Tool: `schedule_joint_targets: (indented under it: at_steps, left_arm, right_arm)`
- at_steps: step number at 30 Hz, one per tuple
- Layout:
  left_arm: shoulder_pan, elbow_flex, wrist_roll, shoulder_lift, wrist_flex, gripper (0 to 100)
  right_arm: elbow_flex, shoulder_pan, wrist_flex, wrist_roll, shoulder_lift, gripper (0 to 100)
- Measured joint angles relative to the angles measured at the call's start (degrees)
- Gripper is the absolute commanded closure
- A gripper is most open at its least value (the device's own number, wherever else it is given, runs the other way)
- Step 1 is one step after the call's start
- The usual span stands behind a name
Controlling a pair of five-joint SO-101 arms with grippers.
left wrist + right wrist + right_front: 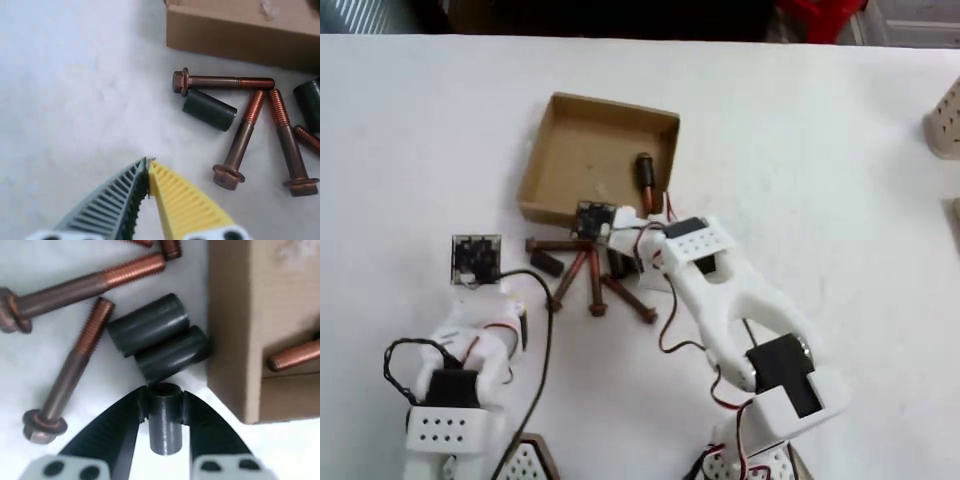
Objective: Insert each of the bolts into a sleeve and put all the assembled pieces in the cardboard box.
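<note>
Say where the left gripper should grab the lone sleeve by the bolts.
Probably the sleeve at mid-body, from above, closing across its width. It lies on its side with its curved flanks exposed. A bolt runs close along one flank, so the gap there is tight.

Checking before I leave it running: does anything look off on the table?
Nothing looks damaged or spilled. The loose bolts lie fanned by the cardboard box, as unassembled parts would. Two sleeves lie touching each other beside its wall; the right gripper holds a third sleeve.

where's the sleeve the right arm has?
Right wrist view: the black sleeve is clamped in the right gripper, next to a loose sleeve lying beside the cardboard box's outer wall.
</note>
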Motion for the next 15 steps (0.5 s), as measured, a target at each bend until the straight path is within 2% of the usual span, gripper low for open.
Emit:
schedule_joint_targets:
  at_steps: [4,15]
  left_arm:
    - [0.0,0.0,0.0,0.0,0.0,97]
    - [0.0,0.0,0.0,0.0,0.0,97]
  right_arm:
    - [-0.1,0.5,1.8,2.5,-0.1,92.9]
    - [-0.6,1.1,6.4,2.9,-0.2,90.8]
